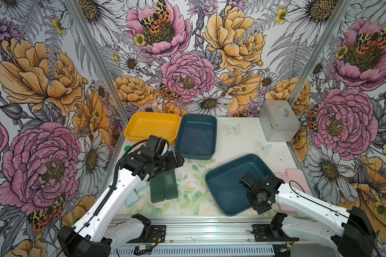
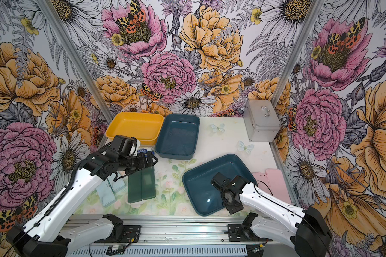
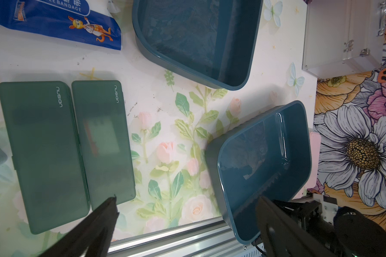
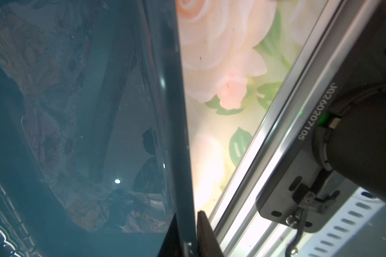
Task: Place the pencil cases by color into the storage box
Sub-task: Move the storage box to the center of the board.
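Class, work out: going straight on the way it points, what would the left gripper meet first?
The left gripper probably meets the far blue bin's near wall, or the floral mat first; depth is unclear.

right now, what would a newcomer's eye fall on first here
The right gripper pinching the near wall of the teal bin that sits askew at the front of the table. Next, the two dark green pencil cases lying side by side at front left, with the left gripper wide open above their far ends. At the back, a bright yellow bin beside a second teal bin.
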Robot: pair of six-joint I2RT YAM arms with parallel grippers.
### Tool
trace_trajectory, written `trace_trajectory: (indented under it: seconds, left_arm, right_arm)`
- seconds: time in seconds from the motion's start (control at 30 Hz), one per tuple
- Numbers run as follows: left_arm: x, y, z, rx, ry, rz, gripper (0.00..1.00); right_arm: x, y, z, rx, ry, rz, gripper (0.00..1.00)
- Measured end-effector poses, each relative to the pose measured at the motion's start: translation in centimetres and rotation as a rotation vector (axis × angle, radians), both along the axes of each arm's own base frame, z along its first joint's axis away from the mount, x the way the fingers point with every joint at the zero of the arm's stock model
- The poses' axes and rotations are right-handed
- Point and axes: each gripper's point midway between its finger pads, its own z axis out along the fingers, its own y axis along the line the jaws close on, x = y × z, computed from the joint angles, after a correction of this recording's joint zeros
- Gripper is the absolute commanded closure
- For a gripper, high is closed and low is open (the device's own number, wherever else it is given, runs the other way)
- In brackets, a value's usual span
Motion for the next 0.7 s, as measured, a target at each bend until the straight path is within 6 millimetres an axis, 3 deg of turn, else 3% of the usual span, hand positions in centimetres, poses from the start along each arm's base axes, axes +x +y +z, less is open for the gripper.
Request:
trace_trajectory:
  seconds: [0.47, 0.7]
  left_arm:
    - [0.8, 0.9, -0.1, -0.003, 0.001, 0.046, 0.01]
    - [1.0, 1.4, -0.1, -0.015, -0.005, 0.070, 0.01]
  right_arm:
    - [7.2, 0.9, 1.1, 0.066, 0.143, 0.263, 0.84]
    - [8.4, -0.3, 1.9, 0.072, 0.227, 0.370, 0.77]
